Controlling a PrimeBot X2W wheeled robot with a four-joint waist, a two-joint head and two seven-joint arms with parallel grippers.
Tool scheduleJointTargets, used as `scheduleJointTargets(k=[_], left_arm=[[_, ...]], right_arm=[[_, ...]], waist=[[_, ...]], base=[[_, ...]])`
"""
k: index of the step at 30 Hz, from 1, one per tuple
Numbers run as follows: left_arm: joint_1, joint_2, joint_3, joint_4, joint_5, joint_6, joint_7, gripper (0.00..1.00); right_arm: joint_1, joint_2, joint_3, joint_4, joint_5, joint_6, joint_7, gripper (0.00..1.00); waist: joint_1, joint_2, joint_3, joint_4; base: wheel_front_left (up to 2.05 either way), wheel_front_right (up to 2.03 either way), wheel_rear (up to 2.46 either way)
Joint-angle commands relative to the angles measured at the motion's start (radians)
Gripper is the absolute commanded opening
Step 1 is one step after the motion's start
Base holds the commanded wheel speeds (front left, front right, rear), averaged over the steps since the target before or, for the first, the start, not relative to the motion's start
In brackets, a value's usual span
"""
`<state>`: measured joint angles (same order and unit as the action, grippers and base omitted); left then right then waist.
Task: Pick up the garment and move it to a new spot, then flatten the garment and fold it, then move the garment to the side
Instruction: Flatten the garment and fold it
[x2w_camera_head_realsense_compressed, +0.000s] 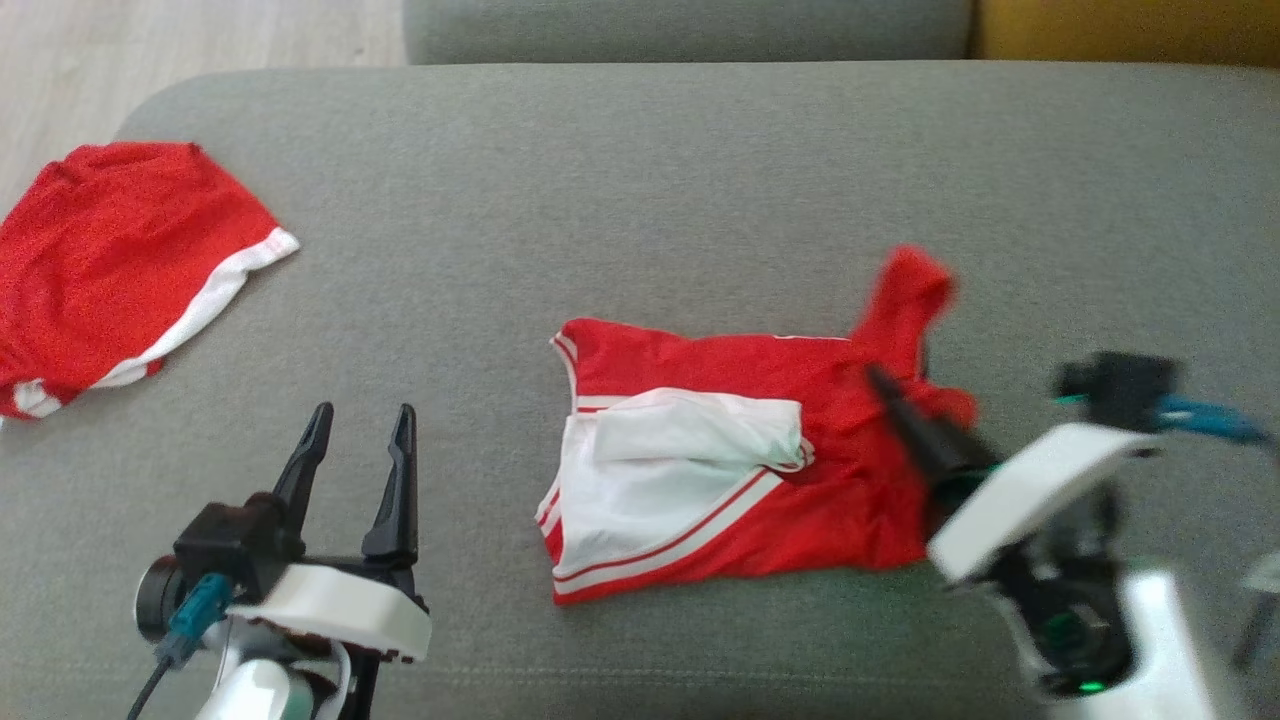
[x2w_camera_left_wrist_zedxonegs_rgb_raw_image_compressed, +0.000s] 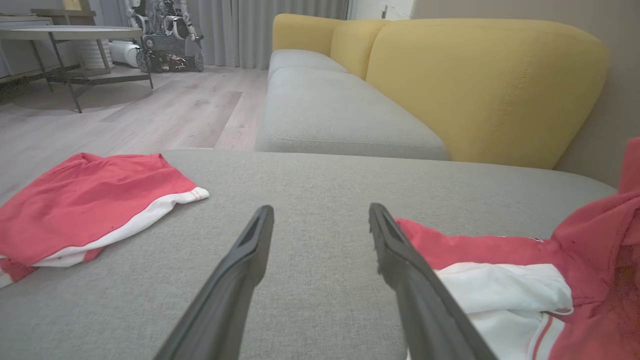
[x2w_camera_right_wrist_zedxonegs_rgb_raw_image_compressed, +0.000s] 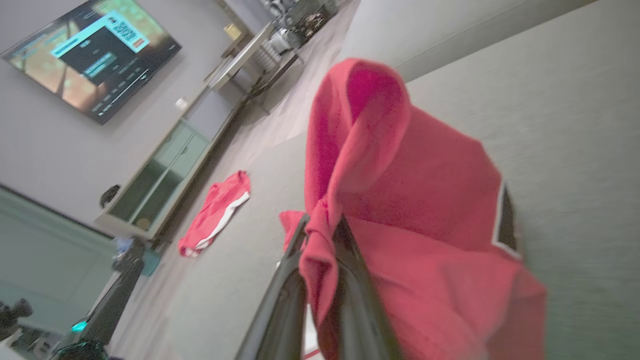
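Note:
The garment (x2w_camera_head_realsense_compressed: 760, 470), red with white panels and striped trim, lies partly folded at the middle of the grey sofa cushion (x2w_camera_head_realsense_compressed: 640, 180). My right gripper (x2w_camera_head_realsense_compressed: 885, 385) is shut on its right edge, and a flap of red cloth rises above the fingers. Up close, the red garment (x2w_camera_right_wrist_zedxonegs_rgb_raw_image_compressed: 400, 200) is pinched between my right gripper (x2w_camera_right_wrist_zedxonegs_rgb_raw_image_compressed: 320, 230) and drapes over it. My left gripper (x2w_camera_head_realsense_compressed: 360, 425) stands open over bare cushion, left of the garment. Between the open left gripper (x2w_camera_left_wrist_zedxonegs_rgb_raw_image_compressed: 320, 215) fingers lies grey fabric, with the garment (x2w_camera_left_wrist_zedxonegs_rgb_raw_image_compressed: 525, 280) at the right.
A second red garment with a white hem (x2w_camera_head_realsense_compressed: 120, 260) lies at the cushion's far left edge. Another grey seat (x2w_camera_left_wrist_zedxonegs_rgb_raw_image_compressed: 330, 110) and a yellow backrest (x2w_camera_left_wrist_zedxonegs_rgb_raw_image_compressed: 480, 85) stand beyond. Wooden floor (x2w_camera_left_wrist_zedxonegs_rgb_raw_image_compressed: 150, 110), a table and a TV cabinet (x2w_camera_right_wrist_zedxonegs_rgb_raw_image_compressed: 165, 180) lie further off.

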<state>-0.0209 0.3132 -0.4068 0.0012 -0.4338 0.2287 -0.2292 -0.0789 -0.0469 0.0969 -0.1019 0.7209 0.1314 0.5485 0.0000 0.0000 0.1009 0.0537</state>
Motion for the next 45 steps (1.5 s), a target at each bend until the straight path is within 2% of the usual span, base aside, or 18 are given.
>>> scheduleJointTargets(k=[1, 8, 16, 17, 18, 24, 30, 37, 41, 45], left_arm=[[-0.037, 0.021, 0.039, -0.035, 0.003, -0.001, 0.0, 1.0], [-0.067, 0.016, 0.027, -0.031, 0.005, -0.011, -0.001, 1.0], [-0.097, 0.002, 0.027, -0.012, 0.003, -0.021, -0.013, 1.0], [-0.1, -0.001, 0.028, -0.006, 0.003, -0.022, -0.016, 1.0], [-0.101, -0.001, 0.031, -0.004, 0.002, -0.022, -0.017, 1.0], [-0.106, -0.002, 0.037, 0.011, 0.002, -0.027, -0.023, 1.0], [-0.104, 0.001, 0.042, 0.014, 0.004, -0.023, -0.025, 1.0], [-0.086, 0.017, 0.055, 0.005, 0.004, -0.01, -0.025, 1.0], [-0.072, 0.028, 0.061, -0.008, 0.004, 0.0, -0.019, 1.0], [-0.059, 0.04, 0.064, -0.023, 0.003, 0.007, -0.009, 1.0]], right_arm=[[-0.056, -0.004, 0.05, -0.021, 0.013, -0.001, -0.019, 0.0], [-0.164, -0.004, 0.33, 0.197, 0.143, -0.001, -0.184, 0.0], [-0.313, -0.003, 0.483, 0.442, 0.22, -0.001, -0.32, 0.0], [-0.339, -0.003, 0.505, 0.48, 0.241, -0.001, -0.35, 0.89], [-0.352, -0.003, 0.518, 0.493, 0.248, -0.001, -0.365, 1.0], [-0.412, -0.003, 0.575, 0.487, 0.286, -0.001, -0.455, 1.0], [-0.435, -0.004, 0.538, 0.437, 0.232, -0.001, -0.522, 1.0], [-0.364, -0.081, 0.342, 0.339, 0.102, -0.001, -0.551, 1.0], [-0.267, -0.124, 0.191, 0.279, 0.024, -0.001, -0.53, 1.0], [-0.15, -0.14, 0.037, 0.205, -0.064, -0.001, -0.503, 1.0]], waist=[[0.0, 0.0, 0.004, 0.012], [0.0, 0.0, 0.039, 0.07], [0.0, 0.0, 0.084, 0.107], [0.0, 0.0, 0.089, 0.106], [0.0, 0.0, 0.092, 0.103], [0.0, 0.0, 0.09, 0.085], [0.0, 0.0, 0.079, 0.064], [0.0, 0.0, 0.06, 0.03], [0.0, 0.0, 0.046, 0.009], [0.0, 0.0, 0.032, -0.011]], base=[[0.0, 0.0, 0.0], [0.0, 0.0, 0.0], [0.0, 0.0, 0.0], [0.0, 0.0, 0.0], [0.0, 0.0, 0.0], [0.0, 0.0, 0.0], [0.0, 0.0, 0.0], [0.0, 0.0, 0.0], [0.0, 0.0, 0.0], [0.0, 0.0, 0.0]])
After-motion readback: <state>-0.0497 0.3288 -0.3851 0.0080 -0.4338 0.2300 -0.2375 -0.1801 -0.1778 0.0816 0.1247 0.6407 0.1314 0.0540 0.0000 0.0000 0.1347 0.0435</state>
